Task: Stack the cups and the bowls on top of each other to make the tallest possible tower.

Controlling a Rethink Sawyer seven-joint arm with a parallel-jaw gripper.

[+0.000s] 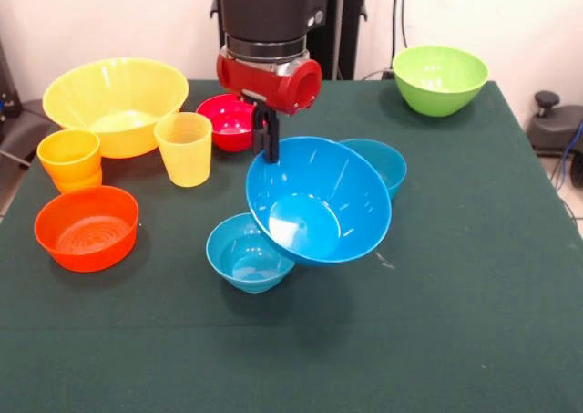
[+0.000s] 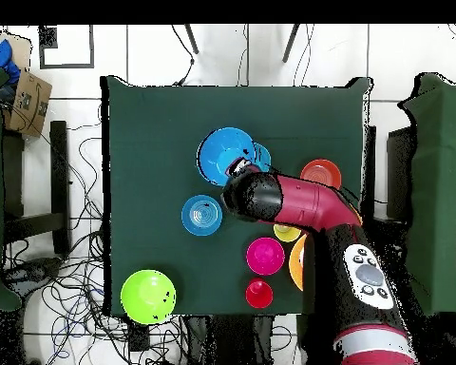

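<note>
One gripper (image 1: pixel 266 144) pinches the rim of the big blue bowl (image 1: pixel 319 201), held tilted in the air.

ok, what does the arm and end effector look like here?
The arm has a black cylindrical upper link, a silver ring, then a glossy red wrist housing. The small end effector below is black. In the overhead view, the arm is red and black with a grey button panel.
</note>
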